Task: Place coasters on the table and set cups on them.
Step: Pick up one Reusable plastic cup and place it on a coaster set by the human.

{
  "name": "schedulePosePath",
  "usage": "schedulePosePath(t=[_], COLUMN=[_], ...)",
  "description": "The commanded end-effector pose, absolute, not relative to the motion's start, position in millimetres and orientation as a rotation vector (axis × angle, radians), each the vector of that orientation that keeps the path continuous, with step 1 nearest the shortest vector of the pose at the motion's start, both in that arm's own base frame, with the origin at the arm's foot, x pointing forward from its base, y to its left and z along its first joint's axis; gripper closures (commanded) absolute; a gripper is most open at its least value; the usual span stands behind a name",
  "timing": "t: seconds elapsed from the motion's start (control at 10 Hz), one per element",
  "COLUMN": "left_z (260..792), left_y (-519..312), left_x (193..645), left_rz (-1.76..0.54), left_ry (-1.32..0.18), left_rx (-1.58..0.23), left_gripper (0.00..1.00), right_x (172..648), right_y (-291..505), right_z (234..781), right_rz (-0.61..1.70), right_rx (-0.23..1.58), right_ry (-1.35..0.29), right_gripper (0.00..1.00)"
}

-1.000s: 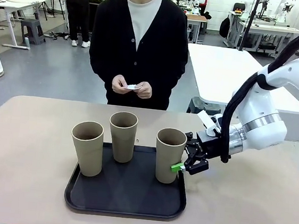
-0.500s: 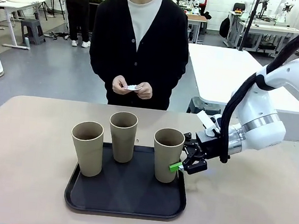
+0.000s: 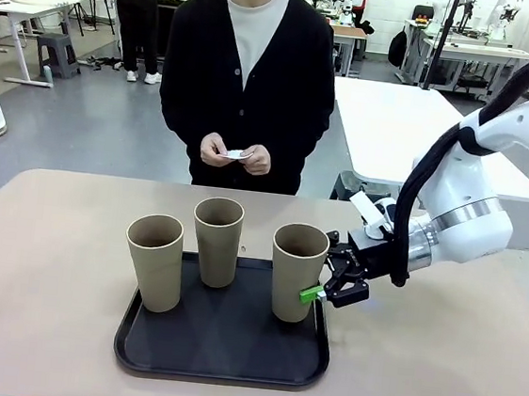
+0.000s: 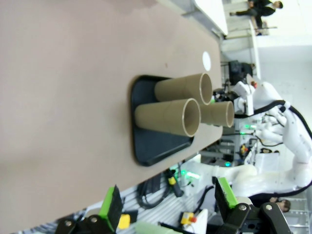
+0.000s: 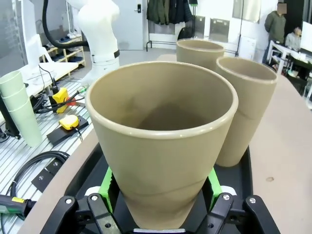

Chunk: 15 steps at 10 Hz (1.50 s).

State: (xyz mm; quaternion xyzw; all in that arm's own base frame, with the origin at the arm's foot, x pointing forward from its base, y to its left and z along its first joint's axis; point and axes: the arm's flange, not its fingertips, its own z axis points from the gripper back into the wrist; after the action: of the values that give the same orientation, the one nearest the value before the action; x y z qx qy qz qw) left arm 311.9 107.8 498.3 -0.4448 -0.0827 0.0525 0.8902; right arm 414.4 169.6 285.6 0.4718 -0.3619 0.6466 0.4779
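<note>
Since a second ago the right gripper (image 3: 315,292) has nudged slightly toward the middle of the tray and carried the rightmost cup (image 3: 296,272) with it. Over the last half second I see next to no change.

Its jaws are clamped low on that cup, with a green pad on each side of the wall just above the base. The cup stands upright at the right end of the black tray (image 3: 219,356); I cannot tell whether its base rests on the tray floor or is barely off it. The middle cup (image 3: 216,241) and the left cup (image 3: 155,262) stand on the same tray, apart from it.

My next move would be a straight lift until the base clears the tray lip, and only then a swing out over the bare table (image 3: 436,367). The grip is low on a tall, tapered cup, so I'd go slowly and keep the wrist level.

The person's hands (image 3: 234,154) hold a small white piece, which I take for a coaster (image 3: 234,152). Another already lies on the table beyond the tray, so I'd set the cup down on it.

My left gripper (image 4: 168,199) hangs back off the table edge with its jaws wide and nothing between them.
</note>
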Motion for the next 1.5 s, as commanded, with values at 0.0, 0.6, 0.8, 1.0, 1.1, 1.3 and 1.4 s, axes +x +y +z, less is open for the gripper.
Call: schedulePosePath(t=[0.0,0.6,0.8,1.0,1.1,1.3,1.4], left_z=[498.7,498.7,498.7,498.7,498.7,498.7,498.7], left_y=[108.1,108.1,108.1,108.1,108.1,108.1,108.1], left_x=[312.3,312.3,312.3,312.3,312.3,312.3,312.3], left_rz=[0.112,0.112,0.112,0.112,0.112,0.112,0.112], left_ry=[-0.177,-0.177,-0.177,-0.177,-0.177,-0.177,-0.177], left_rx=[-0.933,-0.933,-0.933,-0.933,-0.933,-0.933,-0.933], left_gripper=[0.0,0.0,0.0,0.0,0.0,0.0,0.0], right_x=[392.2,350.3,354.4,353.0,353.0,353.0,353.1], right_y=[160.4,143.9,145.4,140.0,140.0,140.0,140.8], right_z=[324.8,427.4,415.6,435.3,435.3,435.3,433.4], right_rz=[1.574,1.553,1.491,1.594,1.594,1.594,1.588], right_rx=[1.11,0.998,0.902,0.981,0.981,0.981,0.971], right_ry=[-0.962,-1.102,-1.042,-1.079,-1.079,-1.079,-1.064], right_gripper=[0.37,0.37,0.37,0.37,0.37,0.37,0.17])
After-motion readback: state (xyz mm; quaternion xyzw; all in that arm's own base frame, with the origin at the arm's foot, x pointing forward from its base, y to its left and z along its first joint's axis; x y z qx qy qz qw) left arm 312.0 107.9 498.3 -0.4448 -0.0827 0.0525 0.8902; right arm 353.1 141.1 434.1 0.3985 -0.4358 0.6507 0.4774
